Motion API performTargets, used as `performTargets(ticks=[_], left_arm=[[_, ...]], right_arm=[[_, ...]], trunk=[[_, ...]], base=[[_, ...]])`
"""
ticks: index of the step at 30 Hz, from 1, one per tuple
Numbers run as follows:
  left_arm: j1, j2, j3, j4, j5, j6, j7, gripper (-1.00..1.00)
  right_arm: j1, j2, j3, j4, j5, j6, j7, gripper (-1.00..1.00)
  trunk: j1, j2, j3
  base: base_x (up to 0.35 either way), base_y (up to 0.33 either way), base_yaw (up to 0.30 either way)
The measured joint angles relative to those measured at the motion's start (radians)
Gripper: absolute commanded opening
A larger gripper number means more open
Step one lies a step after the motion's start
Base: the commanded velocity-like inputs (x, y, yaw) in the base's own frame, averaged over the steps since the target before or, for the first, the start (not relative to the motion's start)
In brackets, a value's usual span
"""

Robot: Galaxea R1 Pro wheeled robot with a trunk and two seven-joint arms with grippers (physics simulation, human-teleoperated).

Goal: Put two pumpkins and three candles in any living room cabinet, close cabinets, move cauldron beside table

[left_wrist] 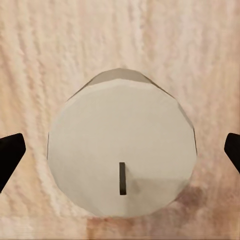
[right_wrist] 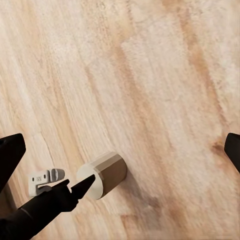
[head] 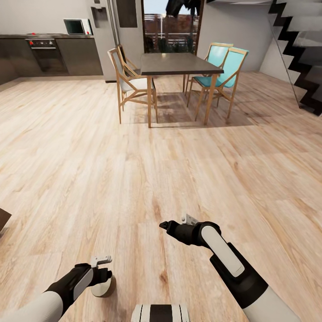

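One candle [head: 102, 288], a stubby pale cylinder with a dark wick, stands upright on the wooden floor at the bottom left of the head view. My left gripper [head: 100, 272] hangs right over it, open. In the left wrist view the candle [left_wrist: 121, 150] sits between the two spread fingertips of the left gripper [left_wrist: 120, 155], apart from both. My right gripper [head: 164, 225] hovers open over bare floor to the right. Its wrist view shows the candle [right_wrist: 102, 175] with a left fingertip [right_wrist: 82, 185] over it. The pumpkins, cabinet, cauldron and table are out of view.
A dark dining table [head: 179, 65] with wooden chairs [head: 129, 85] and teal chairs [head: 223, 67] stands ahead. A staircase [head: 299, 49] rises at the right. Kitchen units with an oven [head: 44, 53] line the back left. A dark corner [head: 3, 219] pokes in at the left edge.
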Motion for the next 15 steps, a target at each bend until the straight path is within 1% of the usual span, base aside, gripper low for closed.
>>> performTargets(ticks=[7,9,11,12,13,15], left_arm=[[0.0,-0.001,0.0,-0.001,0.0,0.0,0.0,1.0],[0.0,-0.001,0.0,-0.001,0.0,0.0,0.0,1.0],[0.0,-0.001,0.0,0.0,0.0,0.0,0.0,1.0],[0.0,-0.001,0.0,0.0,0.0,0.0,0.0,1.0],[0.0,-0.001,0.0,0.0,0.0,0.0,0.0,1.0],[0.0,-0.001,0.0,-0.001,0.0,0.0,0.0,1.0]], right_arm=[[0.0,0.0,0.001,0.0,0.0,0.0,0.002,1.0],[0.0,0.0,0.001,-0.002,0.001,0.0,0.014,1.0],[0.0,-0.004,0.002,-0.006,0.002,0.001,0.103,1.0],[0.0,-0.009,0.003,-0.01,0.004,0.002,0.161,1.0],[0.0,-0.012,0.003,-0.012,0.005,0.002,0.193,1.0],[-0.001,-0.023,0.004,-0.016,0.018,0.002,0.304,1.0]], trunk=[[0.0,0.0,0.0],[0.0,0.0,0.0],[0.0,0.0,0.0],[0.0,0.0,0.0],[0.0,0.0,0.0],[0.0,0.0,0.0]], base=[[0.0,0.0,0.0],[0.0,0.0,0.0],[0.0,0.0,0.0],[0.0,0.0,0.0],[0.0,0.0,0.0],[0.0,0.0,0.0]])
